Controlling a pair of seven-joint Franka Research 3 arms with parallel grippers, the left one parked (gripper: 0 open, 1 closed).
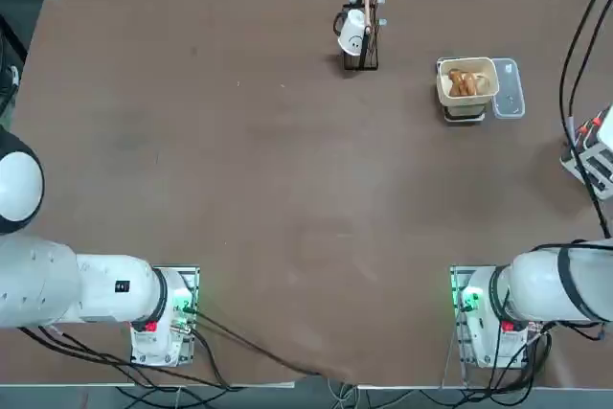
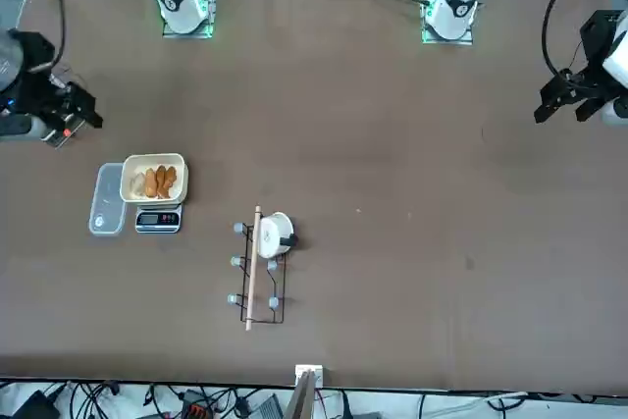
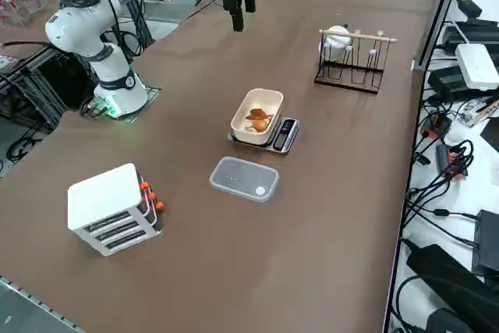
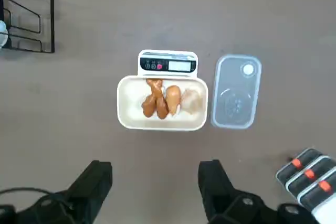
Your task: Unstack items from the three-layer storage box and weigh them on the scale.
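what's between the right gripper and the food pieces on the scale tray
Nothing visible. The right gripper hangs open above bare table, and the items lie uncovered in the cream tray of the scale. The clear panel lies beside it, the storage box off to the side.

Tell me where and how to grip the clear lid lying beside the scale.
Grip the clear rectangular plastic lid across its narrow width, at mid-length, coming straight down. It lies flat on the brown table, long sides free, apart from the cream tray. The open right gripper hangs above.
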